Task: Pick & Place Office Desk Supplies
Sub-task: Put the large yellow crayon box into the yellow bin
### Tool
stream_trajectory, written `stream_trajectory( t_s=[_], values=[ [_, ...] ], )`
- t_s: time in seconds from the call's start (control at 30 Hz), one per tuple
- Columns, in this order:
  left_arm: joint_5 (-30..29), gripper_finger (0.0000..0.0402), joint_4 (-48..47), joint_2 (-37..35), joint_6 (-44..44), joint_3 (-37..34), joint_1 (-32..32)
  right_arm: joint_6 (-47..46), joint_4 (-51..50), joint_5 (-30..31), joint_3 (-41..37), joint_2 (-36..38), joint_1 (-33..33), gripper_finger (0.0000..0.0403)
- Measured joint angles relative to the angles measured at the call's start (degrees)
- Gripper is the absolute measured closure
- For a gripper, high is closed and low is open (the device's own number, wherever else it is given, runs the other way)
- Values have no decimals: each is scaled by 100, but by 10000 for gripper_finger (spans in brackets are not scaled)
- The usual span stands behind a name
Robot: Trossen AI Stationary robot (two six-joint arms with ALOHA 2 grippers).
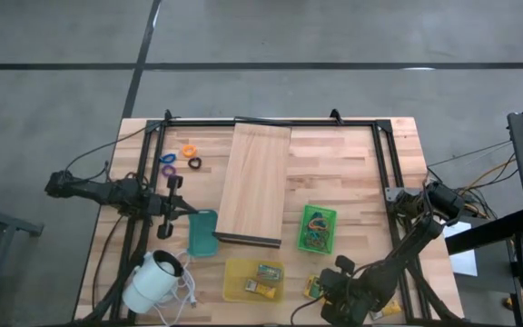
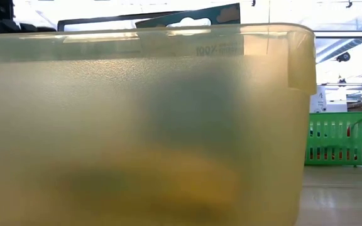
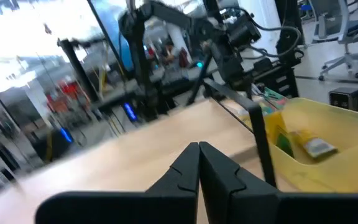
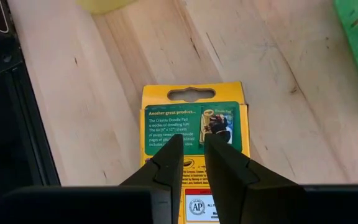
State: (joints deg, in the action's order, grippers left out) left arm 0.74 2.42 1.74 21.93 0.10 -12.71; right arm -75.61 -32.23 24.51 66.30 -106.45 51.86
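Presently my right end effector [image 4: 193, 146], fingers slightly parted, hovered over a yellow crayon packet [image 4: 194, 127] on the table [image 4: 104, 74]; rings [image 1: 187, 151] remained loose, two packets sat binned [image 1: 254, 279]; left end effector [image 3: 199, 163] pressed together.

Overhead camera looks straight down on my whole table [image 1: 352, 173]. Low one sits pressed against the yellow bin [image 2: 143, 125], facing level across the table. Left wrist looks over that same bin; right wrist points down, close above a yellow packet [image 4: 194, 134].
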Motion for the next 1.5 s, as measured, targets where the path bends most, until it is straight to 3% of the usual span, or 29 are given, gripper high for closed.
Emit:
stream_trajectory(
  t_s=[0.23,0.53,0.67,0.83,1.23,1.5],
  values=[
    [38,390,261,-3,-1576,1,0,19,-2,9,0,0,0,339],
    [-155,390,407,5,-1284,82,0,-70,0,100,0,0,0,339],
    [-656,390,136,347,-1339,585,-1,-68,-2,122,0,0,-2,339],
    [-720,390,54,1511,-1326,1317,-2,-68,-11,121,0,0,-2,339],
    [-526,390,-226,5638,-1614,4128,-2,-92,-11,120,0,9,-2,339],
    [-502,390,-420,7470,-2411,5593,-9,-92,-22,116,0,9,11,339]
  ],
)
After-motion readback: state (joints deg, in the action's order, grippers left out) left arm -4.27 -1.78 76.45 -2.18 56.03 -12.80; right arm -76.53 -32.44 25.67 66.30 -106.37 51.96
